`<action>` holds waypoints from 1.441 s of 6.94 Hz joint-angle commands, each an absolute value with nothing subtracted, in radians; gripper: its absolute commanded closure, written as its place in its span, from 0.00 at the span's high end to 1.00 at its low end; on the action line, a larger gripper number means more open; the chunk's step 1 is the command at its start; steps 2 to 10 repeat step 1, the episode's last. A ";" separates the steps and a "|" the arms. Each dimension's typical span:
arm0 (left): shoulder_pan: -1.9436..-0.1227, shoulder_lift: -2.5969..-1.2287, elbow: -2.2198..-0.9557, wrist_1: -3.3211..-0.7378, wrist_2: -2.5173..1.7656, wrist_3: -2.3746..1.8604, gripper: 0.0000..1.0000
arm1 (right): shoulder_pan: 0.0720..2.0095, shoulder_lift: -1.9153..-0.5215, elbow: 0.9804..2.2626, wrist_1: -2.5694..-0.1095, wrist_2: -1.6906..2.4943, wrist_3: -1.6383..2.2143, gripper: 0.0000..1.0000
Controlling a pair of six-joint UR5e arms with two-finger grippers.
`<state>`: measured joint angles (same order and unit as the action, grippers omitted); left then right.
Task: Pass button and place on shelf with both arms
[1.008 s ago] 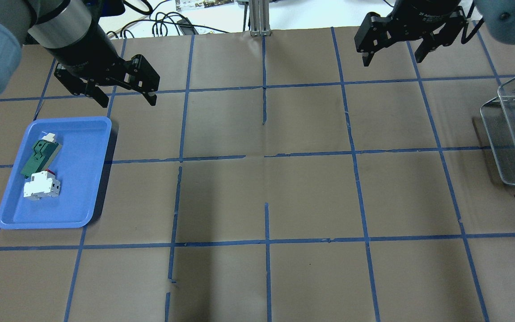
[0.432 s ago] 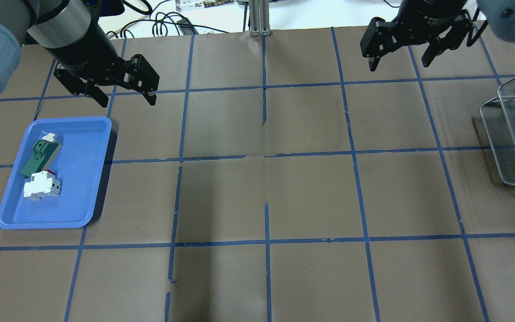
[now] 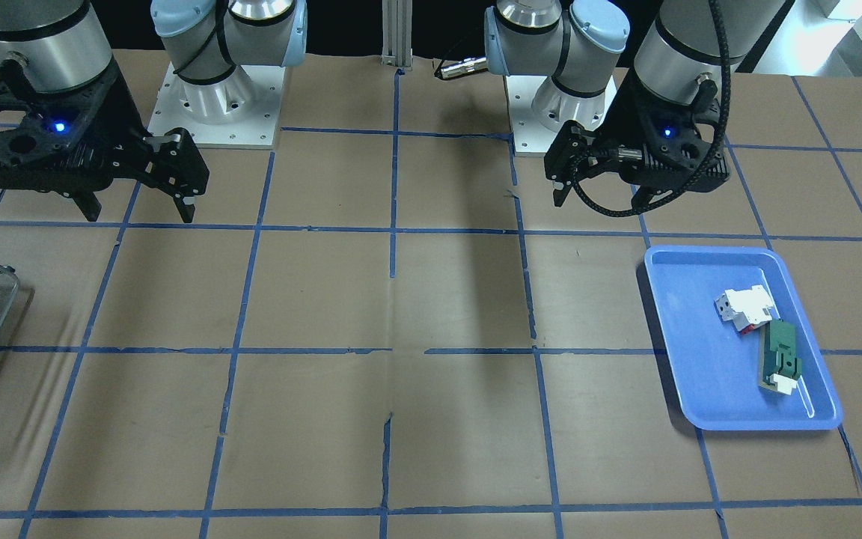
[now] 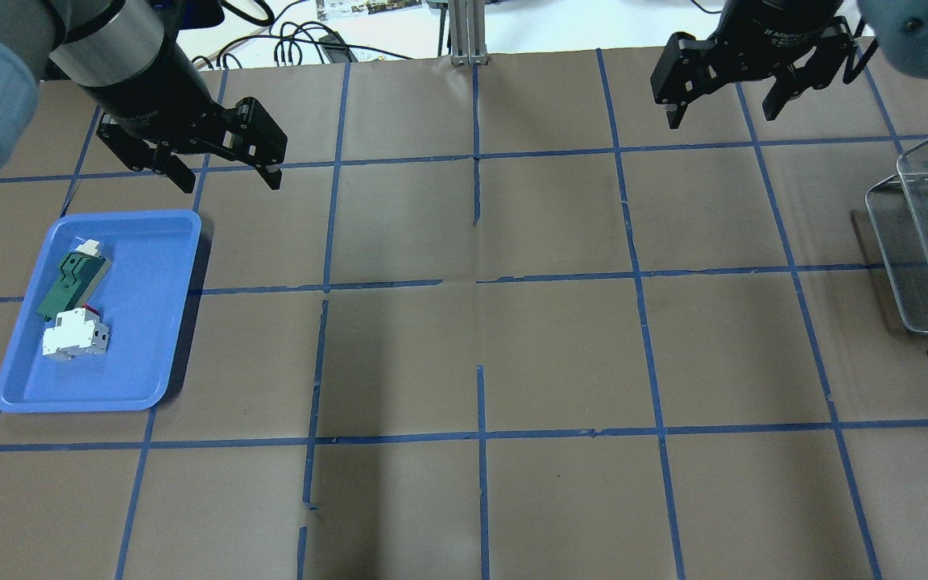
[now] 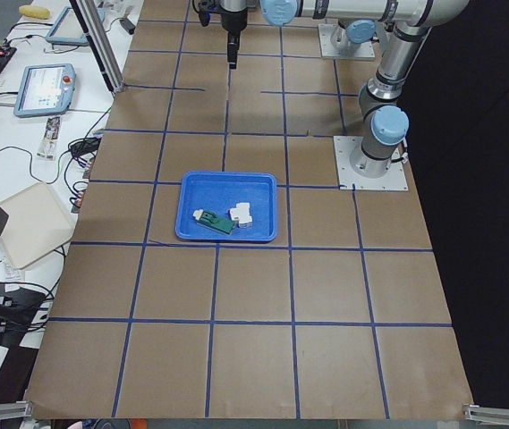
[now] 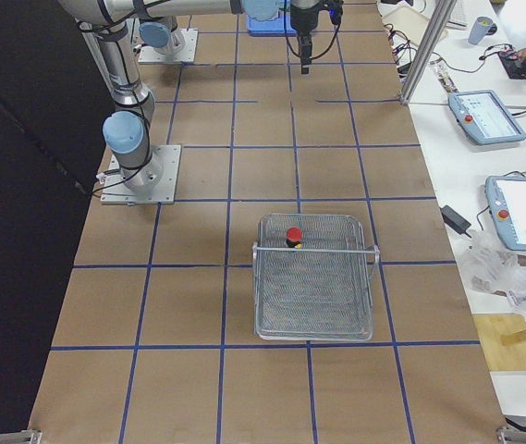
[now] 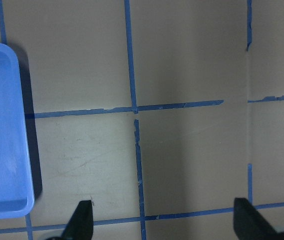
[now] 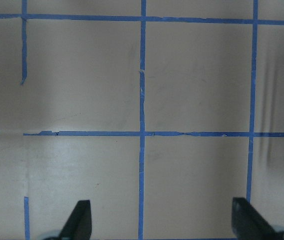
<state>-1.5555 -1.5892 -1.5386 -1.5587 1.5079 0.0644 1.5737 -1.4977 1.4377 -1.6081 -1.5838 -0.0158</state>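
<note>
Since the button [image 6: 293, 236] sits on the shelf [image 6: 313, 301], your left gripper [image 4: 230, 185] and right gripper [image 4: 722, 118] hang back, spread empty.

Table [image 4: 561, 346] is covered with matt brown paper, smooth and whole. Grid lines are laid in blue tape [image 4: 480, 435]. Tray [image 4: 142, 338] is noted as smooth blue plastic with a soft sheen. Shelf [image 6: 313, 296] is formed of bright metal wire mesh. Button [image 6: 293, 233] cap is seen as smooth red. Arms [image 3: 682, 45] are finished in brushed silver metal, with smooth light-blue caps [image 3: 601, 28]; fingers [image 3: 185, 176] are matt black.
</note>
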 commanded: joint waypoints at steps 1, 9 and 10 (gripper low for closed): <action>-1.555 -1.589 -1.537 -1.559 1.508 0.064 1.00 | 1.574 -1.500 1.436 -1.617 -1.522 0.029 1.00; -1.555 -1.589 -1.537 -1.559 1.508 0.064 1.00 | 1.574 -1.500 1.436 -1.617 -1.522 0.029 1.00; -1.555 -1.589 -1.537 -1.559 1.508 0.064 1.00 | 1.574 -1.500 1.436 -1.617 -1.522 0.029 1.00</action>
